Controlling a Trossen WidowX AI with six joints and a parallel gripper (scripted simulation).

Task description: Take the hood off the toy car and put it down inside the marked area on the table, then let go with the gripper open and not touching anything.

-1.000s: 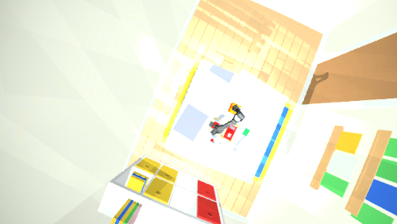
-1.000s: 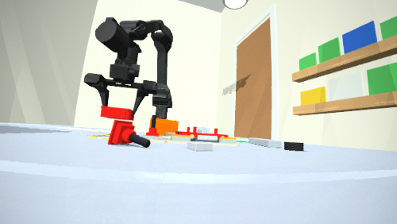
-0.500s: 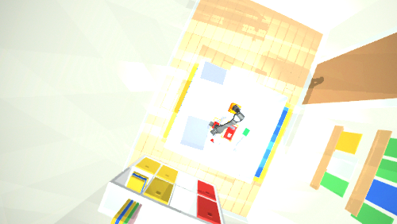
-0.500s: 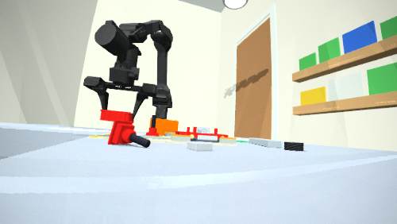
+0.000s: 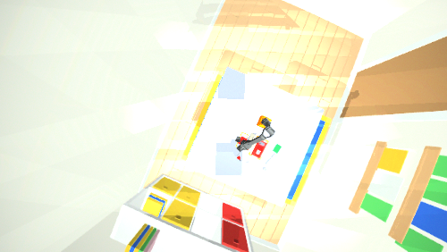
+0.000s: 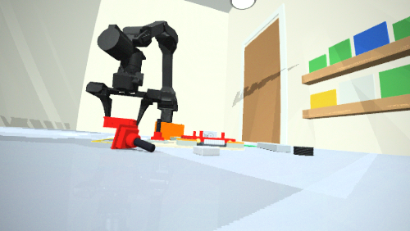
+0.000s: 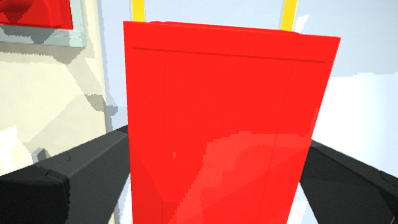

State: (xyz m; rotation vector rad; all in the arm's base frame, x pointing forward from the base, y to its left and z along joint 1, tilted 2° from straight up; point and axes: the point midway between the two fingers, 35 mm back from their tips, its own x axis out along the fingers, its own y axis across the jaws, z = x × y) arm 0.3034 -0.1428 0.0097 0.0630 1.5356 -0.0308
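The hood is a flat red plate, held low over the table in the exterior view. My gripper is shut on it, one finger at each side. The marked area shows as a yellow outline, with two of its strips running out past the hood's far edge in the wrist view. The hood hides the rest there, and I cannot tell whether it touches the table. The toy car, red with its hood off, stands to the right in the exterior view.
A red piece with a black handle stands in front of the hood in the exterior view and overlaps it in that view. An orange block is by the arm's base. A pale block and a black piece lie farther right.
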